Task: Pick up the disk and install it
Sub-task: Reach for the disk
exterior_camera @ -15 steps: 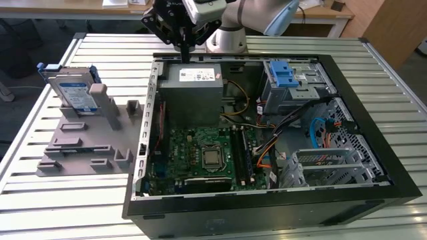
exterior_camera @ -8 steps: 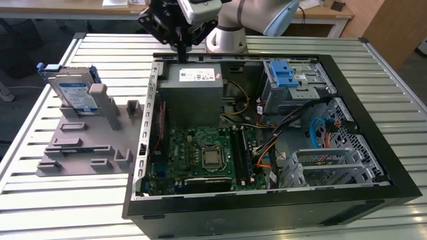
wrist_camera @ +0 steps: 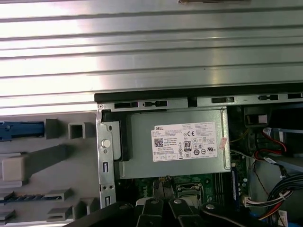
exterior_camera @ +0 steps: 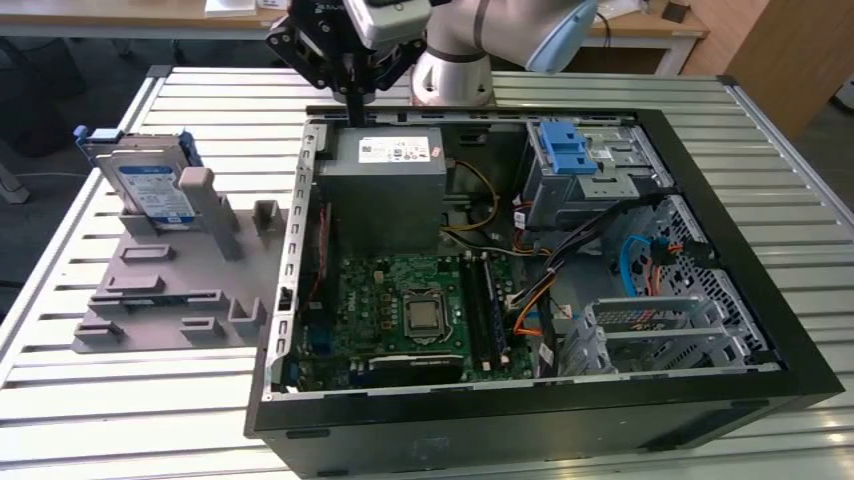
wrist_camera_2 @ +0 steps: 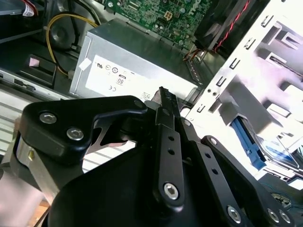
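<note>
The disk (exterior_camera: 147,185), silver with a blue-and-white label and blue rails, stands upright in a slot of the grey fixture (exterior_camera: 160,300) at the exterior view's left, on the table beside the open computer case (exterior_camera: 534,420). A blue rail of the disk (wrist_camera: 21,130) shows in the first wrist view. My gripper (exterior_camera: 358,105) hangs above the case's far edge, over the grey power supply box (exterior_camera: 387,190), well apart from the disk. Its fingers (wrist_camera_2: 163,101) are shut together with nothing between them.
Inside the case are the motherboard (exterior_camera: 414,310), bundled cables (exterior_camera: 534,270), a grey drive cage with a blue latch (exterior_camera: 567,150) at the far right, and another metal bay (exterior_camera: 654,330) nearer the front. The slatted metal table (exterior_camera: 774,130) surrounds the case.
</note>
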`<state>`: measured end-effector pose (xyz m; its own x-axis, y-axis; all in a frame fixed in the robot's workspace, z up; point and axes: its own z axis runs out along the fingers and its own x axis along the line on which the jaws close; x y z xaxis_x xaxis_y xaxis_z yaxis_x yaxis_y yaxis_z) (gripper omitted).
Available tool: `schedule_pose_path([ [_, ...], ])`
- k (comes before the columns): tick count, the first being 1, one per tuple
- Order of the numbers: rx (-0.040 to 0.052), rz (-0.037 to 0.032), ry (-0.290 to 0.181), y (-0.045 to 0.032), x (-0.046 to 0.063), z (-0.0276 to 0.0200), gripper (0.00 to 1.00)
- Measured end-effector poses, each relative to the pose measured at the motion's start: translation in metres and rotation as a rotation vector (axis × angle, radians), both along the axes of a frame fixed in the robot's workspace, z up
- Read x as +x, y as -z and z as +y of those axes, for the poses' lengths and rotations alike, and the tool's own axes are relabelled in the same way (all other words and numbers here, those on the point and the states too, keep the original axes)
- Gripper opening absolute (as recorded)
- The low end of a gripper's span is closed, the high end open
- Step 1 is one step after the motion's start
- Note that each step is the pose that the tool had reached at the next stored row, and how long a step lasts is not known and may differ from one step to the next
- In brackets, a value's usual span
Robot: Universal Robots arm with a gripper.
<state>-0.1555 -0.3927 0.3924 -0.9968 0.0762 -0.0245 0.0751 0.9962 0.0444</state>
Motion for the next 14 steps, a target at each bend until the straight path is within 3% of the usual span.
schedule_pose_path([
  [14, -0.0001, 0.0001, 0.0, 0.0005, -0.012, 0.0011, 0.11],
])
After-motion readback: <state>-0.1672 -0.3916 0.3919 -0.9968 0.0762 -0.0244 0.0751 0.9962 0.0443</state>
